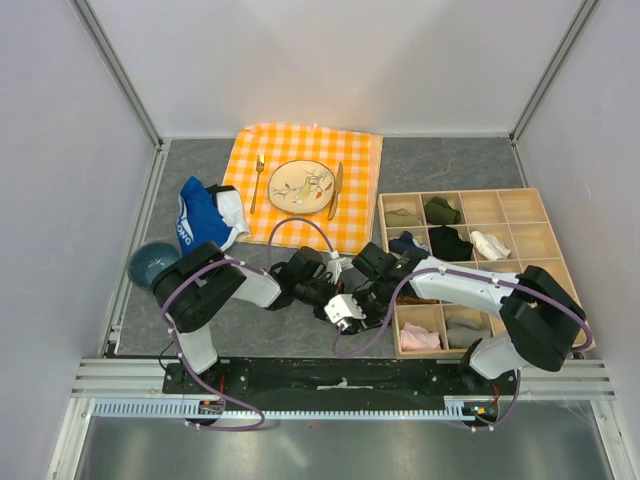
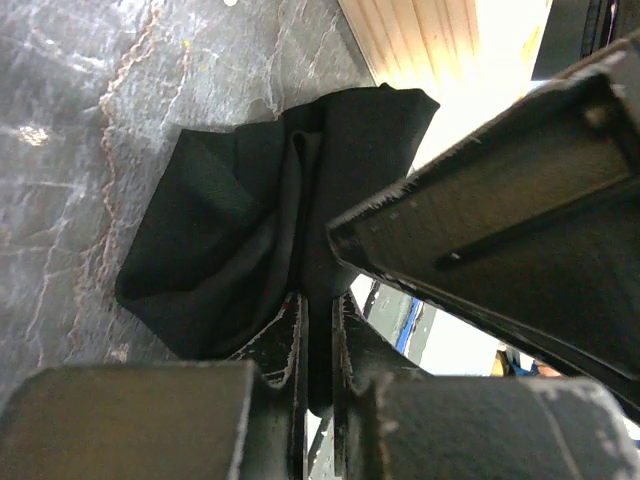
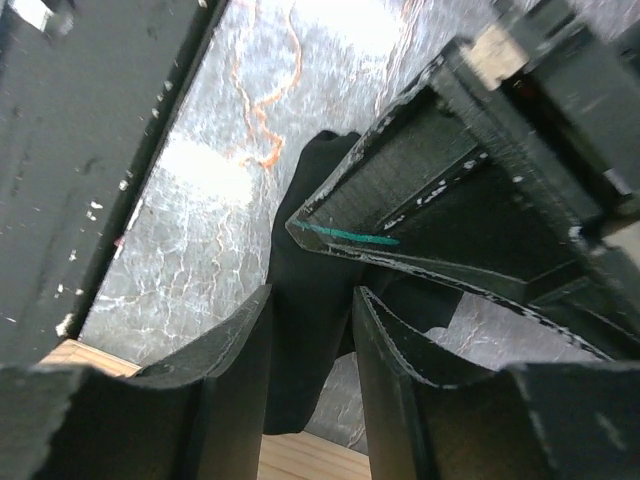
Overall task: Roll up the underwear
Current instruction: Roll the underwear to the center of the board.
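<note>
The underwear (image 2: 220, 230) is a bunched black fabric lying on the grey marbled table, just beside the wooden box. My left gripper (image 2: 318, 330) is shut on a thin fold of its near edge. From the other side, my right gripper (image 3: 310, 330) is closing on a thicker fold of the underwear (image 3: 305, 250), jaws partly apart with fabric filling the gap. In the top view both grippers meet at the table's middle, left gripper (image 1: 332, 288) and right gripper (image 1: 362, 285), and they hide the underwear. Each wrist view shows the other gripper's finger close by.
A wooden compartment box (image 1: 465, 191) holding folded garments stands at the right, its edge close to the grippers (image 3: 300, 462). An orange checked cloth (image 1: 355, 225) carries a plate (image 1: 301, 186), fork (image 1: 259, 180) and knife (image 1: 336, 190). A blue garment (image 1: 203, 222) and dark bowl (image 1: 152, 262) lie left.
</note>
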`<control>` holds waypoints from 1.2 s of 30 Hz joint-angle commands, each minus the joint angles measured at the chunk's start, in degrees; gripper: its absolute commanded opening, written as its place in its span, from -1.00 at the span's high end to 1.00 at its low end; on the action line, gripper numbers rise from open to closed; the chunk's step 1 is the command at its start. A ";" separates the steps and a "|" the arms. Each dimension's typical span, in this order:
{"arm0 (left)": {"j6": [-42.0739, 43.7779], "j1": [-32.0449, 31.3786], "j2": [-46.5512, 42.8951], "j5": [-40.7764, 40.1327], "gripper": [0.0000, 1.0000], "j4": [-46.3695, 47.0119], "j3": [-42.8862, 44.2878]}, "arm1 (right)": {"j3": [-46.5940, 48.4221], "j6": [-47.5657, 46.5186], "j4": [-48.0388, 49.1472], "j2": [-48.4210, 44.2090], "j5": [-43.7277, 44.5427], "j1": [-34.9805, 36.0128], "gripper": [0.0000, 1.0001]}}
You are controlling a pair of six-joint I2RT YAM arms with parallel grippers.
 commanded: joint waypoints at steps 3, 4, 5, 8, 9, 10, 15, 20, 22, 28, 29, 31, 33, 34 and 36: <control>-2.05 1.67 0.89 -9.81 0.74 -3.40 -3.89 | -1.19 -0.27 2.89 3.96 6.04 1.48 0.17; -2.93 2.02 0.28 -9.98 0.71 -2.61 -4.33 | -1.18 -0.18 2.89 4.41 6.48 1.48 0.21; -3.37 2.11 -0.60 -10.51 0.63 -0.95 -5.29 | -1.10 -0.09 2.89 4.67 7.00 1.48 0.24; -4.34 2.29 -5.60 -11.74 0.44 2.56 -7.92 | -0.75 0.79 2.81 5.81 7.62 1.57 0.44; -4.26 2.29 -7.18 -12.18 0.39 2.93 -8.63 | -0.57 0.96 2.72 6.43 7.71 1.57 0.48; -3.39 2.38 -11.38 -12.62 0.27 3.02 -9.85 | -0.22 1.05 2.54 6.69 7.63 1.57 0.55; 3.90 2.29 -25.90 -19.29 0.11 0.21 -14.95 | 2.41 2.72 -0.78 9.41 2.02 0.87 0.65; 11.47 -0.51 -46.86 -28.14 0.02 1.43 -25.50 | 7.95 2.64 -8.07 13.02 -7.91 -2.55 0.68; 14.37 -4.97 -53.14 -31.33 0.00 3.28 -29.70 | 10.93 1.67 -11.24 15.83 -12.31 -4.84 0.68; 16.93 -9.75 -60.73 -39.95 -0.32 3.28 -32.89 | 21.22 -6.06 -28.64 28.56 -21.72 -9.50 0.68; 16.75 -9.75 -60.12 -40.31 -0.38 3.98 -32.81 | 22.45 -6.76 -31.70 31.80 -22.34 -9.59 0.68; 15.79 -9.75 -56.70 -40.40 -0.59 7.48 -32.72 | 25.35 -8.87 -34.71 34.46 -23.22 -10.21 0.67; 15.26 -9.75 -53.45 -40.22 -0.64 10.21 -32.54 | 27.11 -9.49 -37.35 36.84 -24.19 -11.34 0.67; 15.26 -9.66 -50.04 -40.05 -0.69 11.53 -31.93 | 27.55 -9.67 -37.71 37.45 -24.45 -11.70 0.67; 15.34 -9.75 -45.72 -39.96 -0.73 14.35 -31.14 | 28.17 -9.67 -38.41 38.25 -24.81 -12.75 0.67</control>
